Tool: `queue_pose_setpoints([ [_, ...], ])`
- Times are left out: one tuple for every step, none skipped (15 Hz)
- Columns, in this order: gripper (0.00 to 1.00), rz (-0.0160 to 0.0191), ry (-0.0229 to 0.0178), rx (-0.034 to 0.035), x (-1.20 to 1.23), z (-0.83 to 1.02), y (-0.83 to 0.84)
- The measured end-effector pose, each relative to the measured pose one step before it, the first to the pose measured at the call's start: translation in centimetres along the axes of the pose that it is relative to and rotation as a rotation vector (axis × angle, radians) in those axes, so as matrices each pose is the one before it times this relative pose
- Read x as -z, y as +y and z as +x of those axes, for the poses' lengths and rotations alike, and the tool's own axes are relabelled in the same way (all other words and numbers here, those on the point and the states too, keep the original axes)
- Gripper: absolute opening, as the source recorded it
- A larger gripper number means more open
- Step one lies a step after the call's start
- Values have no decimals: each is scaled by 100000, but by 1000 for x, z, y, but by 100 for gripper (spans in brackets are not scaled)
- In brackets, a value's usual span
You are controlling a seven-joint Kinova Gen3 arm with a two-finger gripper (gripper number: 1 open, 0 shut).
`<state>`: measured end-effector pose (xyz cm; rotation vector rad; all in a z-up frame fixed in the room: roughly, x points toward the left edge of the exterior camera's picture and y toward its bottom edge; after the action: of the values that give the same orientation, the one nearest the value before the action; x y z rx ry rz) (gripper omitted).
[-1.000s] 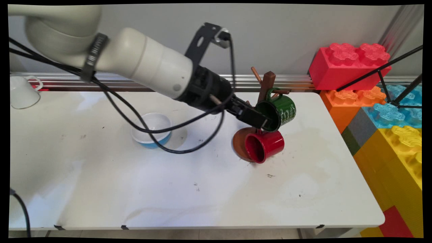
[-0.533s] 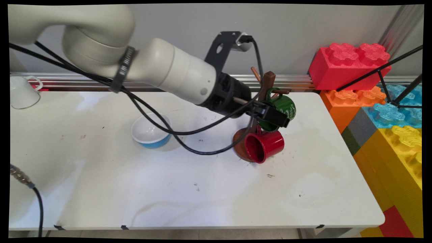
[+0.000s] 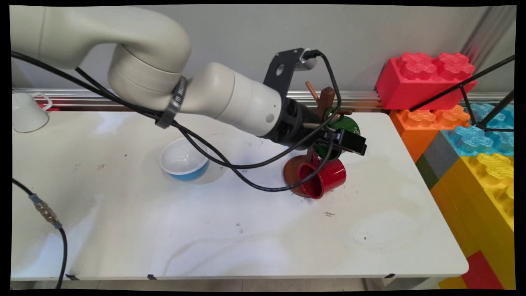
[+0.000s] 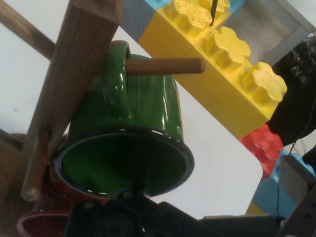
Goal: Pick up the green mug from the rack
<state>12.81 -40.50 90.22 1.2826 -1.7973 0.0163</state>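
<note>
Green enamel mug [image 4: 133, 123] hangs by its handle on a wooden mug tree [image 3: 324, 102]; my black hand [image 3: 347, 142] is at its rim, grip unclear. Red mug [image 3: 324, 179] hangs just below, above the white tabletop [image 3: 246, 226].

Green enamel mug [image 3: 347, 125] hangs by its handle on a peg of the wooden mug tree [image 3: 326, 100], mouth tilted down, above the red mug [image 3: 324, 177]
</note>
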Motion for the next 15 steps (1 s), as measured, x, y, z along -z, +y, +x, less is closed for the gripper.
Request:
queue_pose_setpoints([
  [100,-13,457,1345,-312,-55,-24],
  [100,-112,280,877,-193,-47,-3],
  [100,-223,442,1212,-262,-70,3],
  [100,-186,231,722,-169,-53,6],
  [100,-188,403,974,-226,-64,-29],
  [100,-134,243,612,-141,-46,-15],
  [100,-191,373,884,-195,-67,-25],
  [100,-174,233,469,-133,-36,-12],
  [100,-298,323,594,-196,-31,-10],
  [100,-340,360,647,-217,-40,-4],
  [100,-400,360,497,-202,-20,14],
  [100,-283,266,389,-148,-26,-1],
  [100,-296,203,284,-147,-27,8],
  [100,-386,184,241,-193,-37,28],
  [100,-213,125,170,-103,-41,-9],
])
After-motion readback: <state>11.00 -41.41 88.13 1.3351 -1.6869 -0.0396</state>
